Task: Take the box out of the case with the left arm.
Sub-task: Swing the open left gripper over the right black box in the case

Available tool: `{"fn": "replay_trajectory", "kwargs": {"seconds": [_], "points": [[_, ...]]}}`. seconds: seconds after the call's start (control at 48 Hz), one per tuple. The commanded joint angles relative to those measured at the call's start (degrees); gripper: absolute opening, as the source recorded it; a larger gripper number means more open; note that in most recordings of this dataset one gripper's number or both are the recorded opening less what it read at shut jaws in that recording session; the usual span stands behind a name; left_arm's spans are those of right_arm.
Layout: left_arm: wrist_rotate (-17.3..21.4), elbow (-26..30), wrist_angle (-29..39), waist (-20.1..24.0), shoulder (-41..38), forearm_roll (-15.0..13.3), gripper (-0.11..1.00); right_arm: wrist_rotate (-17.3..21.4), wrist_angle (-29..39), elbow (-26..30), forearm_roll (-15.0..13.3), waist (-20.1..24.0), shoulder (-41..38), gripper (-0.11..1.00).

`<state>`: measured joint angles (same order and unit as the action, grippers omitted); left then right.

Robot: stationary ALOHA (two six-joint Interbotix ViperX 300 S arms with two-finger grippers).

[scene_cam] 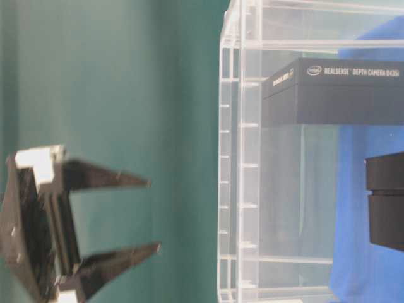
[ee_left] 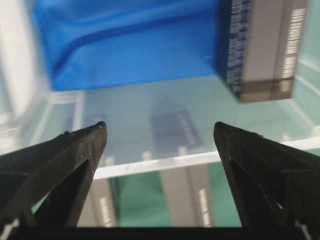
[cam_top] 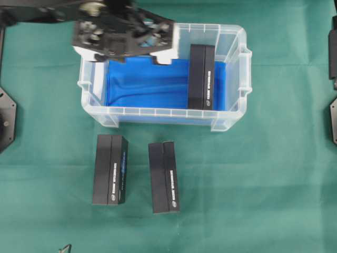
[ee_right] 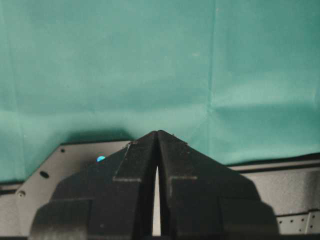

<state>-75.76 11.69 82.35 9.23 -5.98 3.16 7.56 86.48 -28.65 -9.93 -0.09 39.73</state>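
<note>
The clear case (cam_top: pixel 231 113) with its blue lining (cam_top: pixel 142 84) stands at the top middle of the green table. One black box (cam_top: pixel 201 76) stands on edge right of the case's middle, with a gap between it and the right end. It also shows in the table-level view (scene_cam: pixel 334 91) and in the left wrist view (ee_left: pixel 260 45). My left gripper (cam_top: pixel 126 50) hovers over the case's back left part, well left of the box. It is open, with nothing between its fingers (ee_left: pixel 160 127) (scene_cam: pixel 153 214). My right gripper (ee_right: pixel 157 132) is shut and empty above bare cloth.
Two more black boxes (cam_top: pixel 110 169) (cam_top: pixel 164 177) lie on the cloth in front of the case, and show through its front wall (ee_left: pixel 200 157). Dark parts of the right arm (cam_top: pixel 333 47) sit at the right edge. A black base plate (cam_top: pixel 6 113) is at the left edge.
</note>
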Motion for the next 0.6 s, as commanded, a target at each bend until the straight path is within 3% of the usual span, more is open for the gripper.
{"fn": "replay_trajectory", "kwargs": {"seconds": [0.0, 0.583], "points": [[0.2, 5.3, 0.1, -0.5, -2.0, 0.2, 0.88, -0.1, -0.3, 0.4, -0.2, 0.0, 0.0, 0.01], [1.7, 23.9, -0.3, -2.4, -18.3, 0.2, 0.88, -0.1, -0.3, 0.3, -0.2, 0.0, 0.0, 0.01]]}}
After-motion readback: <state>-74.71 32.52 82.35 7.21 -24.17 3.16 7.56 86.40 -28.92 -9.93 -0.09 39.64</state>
